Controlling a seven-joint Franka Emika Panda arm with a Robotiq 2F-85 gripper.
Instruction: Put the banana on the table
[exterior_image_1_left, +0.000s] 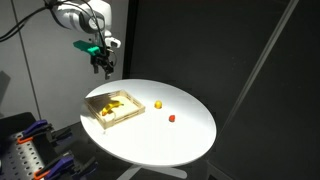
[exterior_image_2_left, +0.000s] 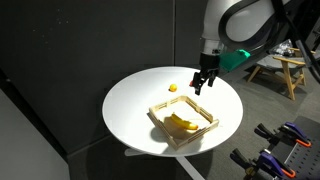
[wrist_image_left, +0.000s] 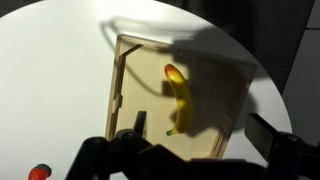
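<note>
One straight descent: lower spread gripper (exterior_image_1_left: 101, 67) over wooden tray (wrist_image_left: 115, 90), straddle banana (wrist_image_left: 180, 98) mid-length across its width, then pinch gently.

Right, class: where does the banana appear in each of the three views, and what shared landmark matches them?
Exterior view: banana left of centre, inside the wooden tray.
Exterior view: banana lower centre, inside the wooden tray.
Wrist view: banana centre, inside the wooden tray.
Shared landmark: the wooden tray.
</note>
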